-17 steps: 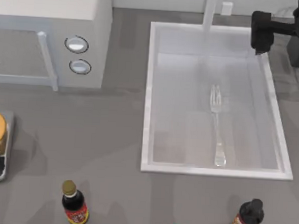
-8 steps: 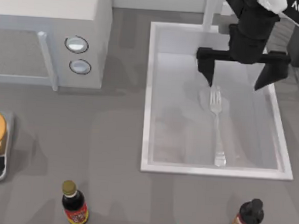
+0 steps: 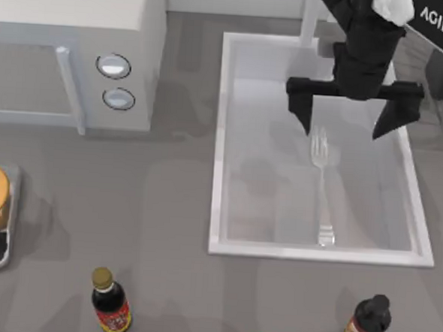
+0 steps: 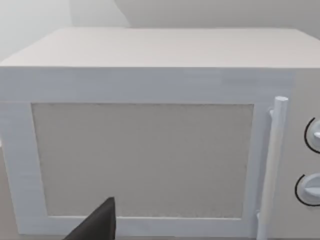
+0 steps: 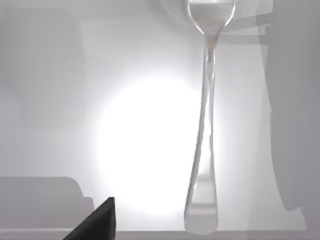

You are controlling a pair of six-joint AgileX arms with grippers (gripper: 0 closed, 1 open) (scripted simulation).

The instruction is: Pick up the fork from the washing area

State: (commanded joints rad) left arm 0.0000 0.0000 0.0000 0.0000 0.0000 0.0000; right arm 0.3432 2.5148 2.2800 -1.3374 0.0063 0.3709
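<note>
right gripper (image 3: 352,127): upper right of the top view, over the far end of the washing area (image 3: 226,144), fingers spread wide with one tip on each side of the fork's tines, not touching anything

fork (image 3: 322,186): lying flat on the basin floor, right of centre, tines toward the top of the frame and handle running down toward the near rim (the right wrist view has it (image 5: 204,135) lengthwise on the white floor)

left gripper: parked at the far left edge of the top view; can't tell its state

microwave (image 3: 78,52): upper left on the grey surface (image 3: 167,193)

bottles (image 3: 110,302): along the bottom edge
</note>
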